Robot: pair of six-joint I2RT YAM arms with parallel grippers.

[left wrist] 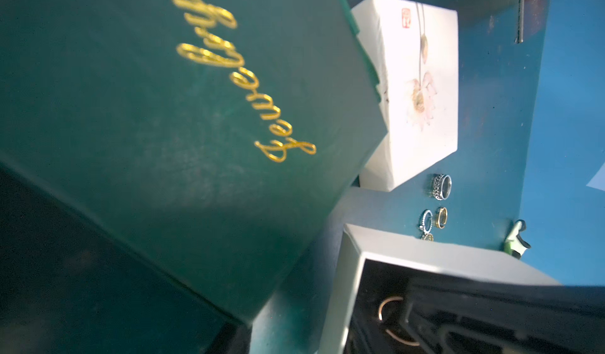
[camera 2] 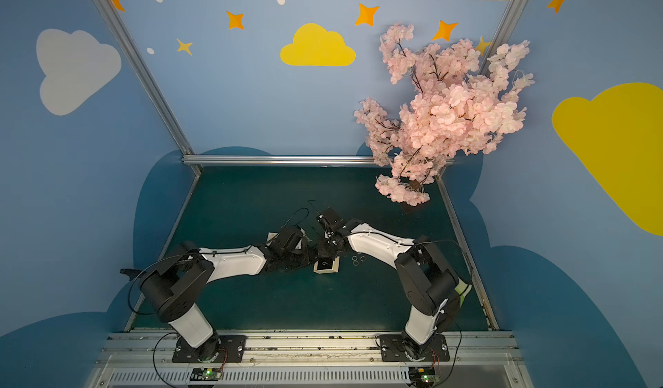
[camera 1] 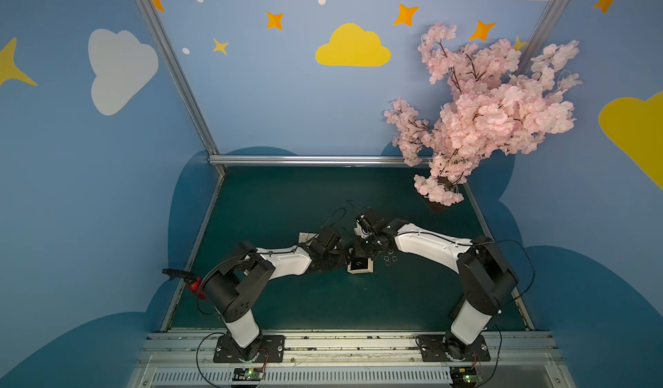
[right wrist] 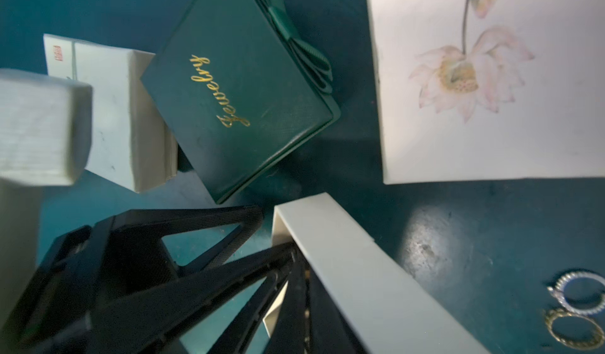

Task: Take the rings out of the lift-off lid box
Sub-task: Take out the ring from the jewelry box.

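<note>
Dark green tabletop (camera 1: 287,296) with an open white box (camera 1: 360,266) near its middle. Several loose rings (camera 1: 390,259) are laid on the tabletop just beside the box, toward the right edge. One thin ring (left wrist: 389,306) is seen inside the box. The left end effector (camera 1: 344,260) is clenched on the box's left side, holding the box by its wall. The right end effector (camera 1: 363,251) is clenched too, its tip at the box's far rim. A green jewellery box (right wrist: 235,107) and a lotus-printed white box (right wrist: 474,133) are set just beyond, toward the far edge.
</note>
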